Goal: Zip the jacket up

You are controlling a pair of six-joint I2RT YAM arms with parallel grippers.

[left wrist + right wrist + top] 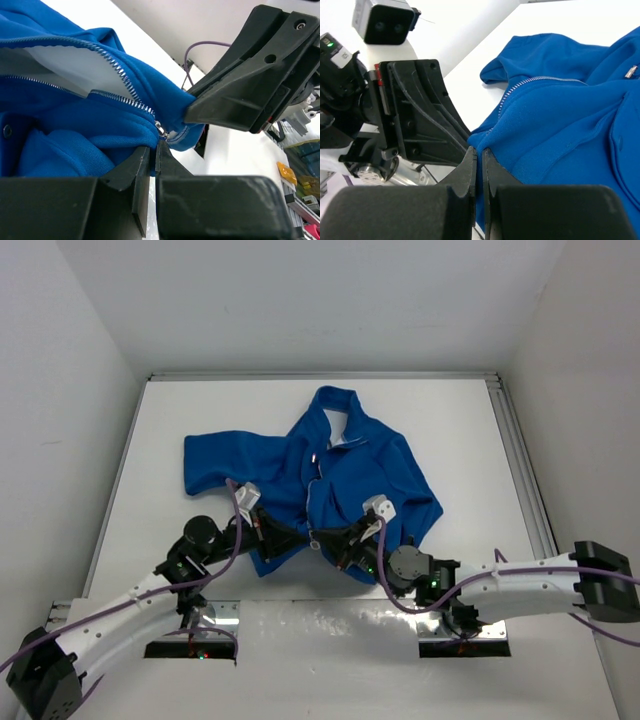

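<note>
Nearest, two metal base plates (215, 612) sit at the near edge of the white table (460, 425), and the arms rise from them. Just beyond, the left gripper (309, 536) and right gripper (324, 543) meet almost tip to tip at the hem (290, 550) of the jacket (360, 475). Each has its jaws pinched tight on the blue cloth beside the bottom end of the zipper (318, 490).

The jacket lies mid-table, front up. Its long axis runs near to far, leaning slightly right, with the hem toward the arms and the collar (335, 405) toward the far wall. One sleeve (215, 465) spreads left. Above its base the zipper gapes, showing pale lining (65, 65).

A metal rail (515, 460) lines the table's right edge. Plain white walls (300, 300) close three sides.
</note>
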